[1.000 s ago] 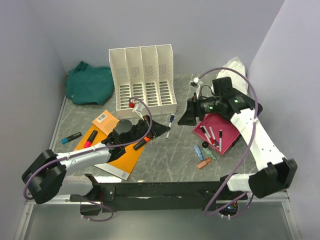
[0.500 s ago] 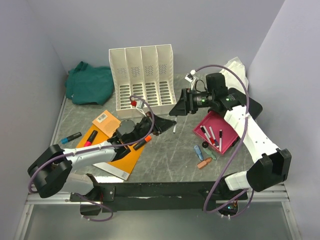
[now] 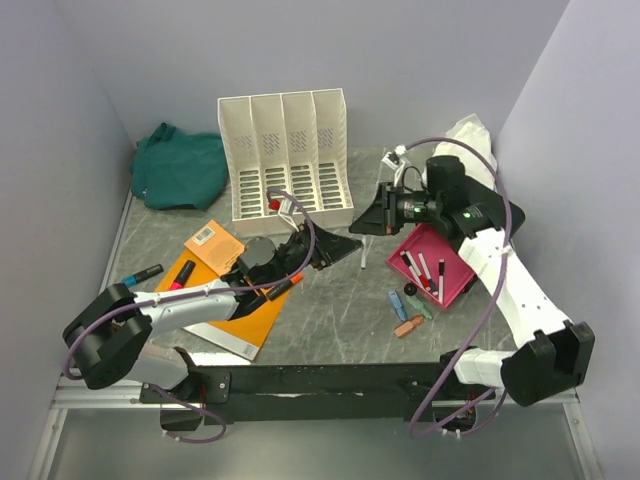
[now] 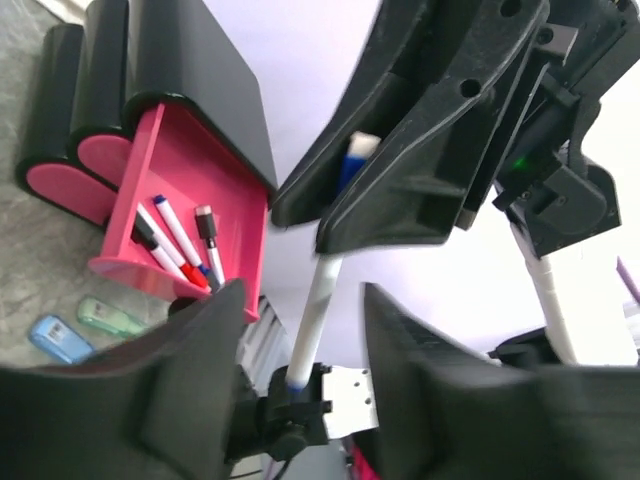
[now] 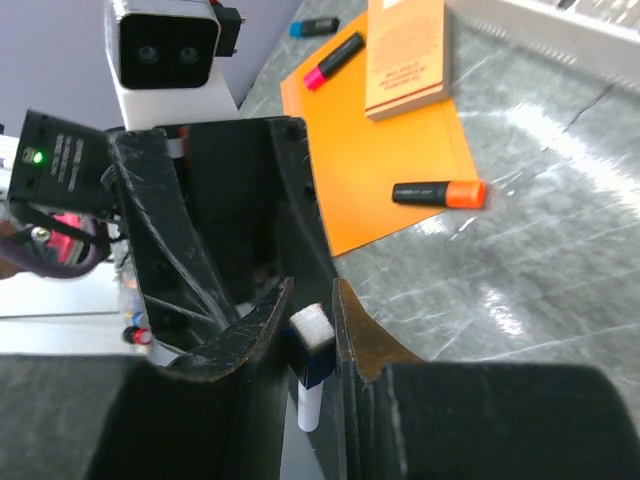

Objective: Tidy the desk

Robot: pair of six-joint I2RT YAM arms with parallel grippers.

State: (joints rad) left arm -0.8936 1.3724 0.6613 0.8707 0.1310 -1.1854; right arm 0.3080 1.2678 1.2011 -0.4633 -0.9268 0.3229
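The desk surface [image 3: 330, 305] is overhung by a white marker [image 4: 318, 300] — judged light, stiff, best taken mid-barrel — clamped in the right claw [image 5: 310, 302], left claw [image 4: 303, 292] spread empty.

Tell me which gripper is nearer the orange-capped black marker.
Left. The left gripper sits open just past the orange-capped marker, its wrist right beside it. The right gripper is farther right, raised and clamping a white pen.
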